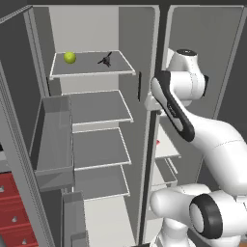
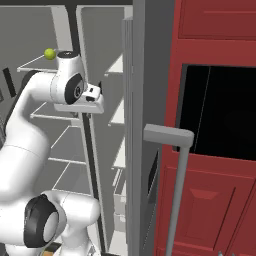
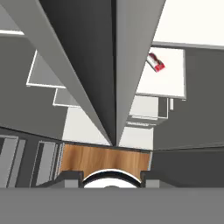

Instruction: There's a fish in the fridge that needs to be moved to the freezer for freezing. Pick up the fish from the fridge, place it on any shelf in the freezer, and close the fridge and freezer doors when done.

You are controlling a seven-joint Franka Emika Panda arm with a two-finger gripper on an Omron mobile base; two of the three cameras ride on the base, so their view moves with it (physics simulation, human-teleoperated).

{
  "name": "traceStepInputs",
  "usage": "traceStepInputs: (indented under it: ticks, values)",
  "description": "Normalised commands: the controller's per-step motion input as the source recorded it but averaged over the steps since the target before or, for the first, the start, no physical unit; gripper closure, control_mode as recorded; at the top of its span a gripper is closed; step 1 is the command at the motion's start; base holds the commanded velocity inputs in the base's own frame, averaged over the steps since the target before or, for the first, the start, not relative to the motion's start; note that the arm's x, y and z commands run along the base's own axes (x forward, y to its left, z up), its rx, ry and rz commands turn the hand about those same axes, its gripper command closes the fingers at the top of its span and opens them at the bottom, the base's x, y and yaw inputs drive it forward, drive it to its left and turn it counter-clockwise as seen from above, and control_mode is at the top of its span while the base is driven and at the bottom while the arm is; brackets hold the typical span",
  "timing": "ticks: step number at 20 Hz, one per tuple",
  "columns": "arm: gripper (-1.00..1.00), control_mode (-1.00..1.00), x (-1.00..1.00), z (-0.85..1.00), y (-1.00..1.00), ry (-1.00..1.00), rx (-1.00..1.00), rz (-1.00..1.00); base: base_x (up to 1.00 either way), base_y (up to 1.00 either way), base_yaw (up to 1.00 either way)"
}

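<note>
With the small dark spiky fish (image 1: 105,60) untouched at 1 o'clock on the top grey fridge shelf (image 1: 91,65), the half-open, empty two-finger gripper (image 3: 112,180) must first reach it.

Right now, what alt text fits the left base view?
Open fridge with grey shelves: a small dark fish and a yellow-green ball lie apart on the top shelf. The white arm rises at right.

White arm (image 1: 193,128) rises from its base, bends at the elbow and reaches up and forward. The wrist folds over, aiming the gripper (image 3: 112,181) steeply downward; jaws parted, nothing between them.
</note>
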Motion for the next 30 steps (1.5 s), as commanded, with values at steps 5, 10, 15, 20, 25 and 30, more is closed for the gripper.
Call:
traceStepInputs:
  ticks: [5,10,15,20,25,30]
  values:
    - [-1.00,-1.00,-0.33,0.00,0.01,-0.02,0.00,0.02,0.00,0.00,0.00]
    - [-1.00,-1.00,-0.31,0.22,0.25,-0.21,0.00,0.03,0.00,0.00,0.00]
    - [-1.00,-1.00,-0.13,0.62,0.42,-0.35,0.00,0.00,0.00,0.00,0.00]
    - [-1.00,-1.00,0.00,0.59,0.55,-0.26,0.05,0.00,0.00,0.00,0.00]
    - [-1.00,-1.00,0.06,0.33,0.41,-0.10,0.16,0.00,0.00,0.00,0.00]
    - [-1.00,-1.00,0.13,0.57,0.27,-0.09,0.00,0.00,0.00,0.00,0.00]
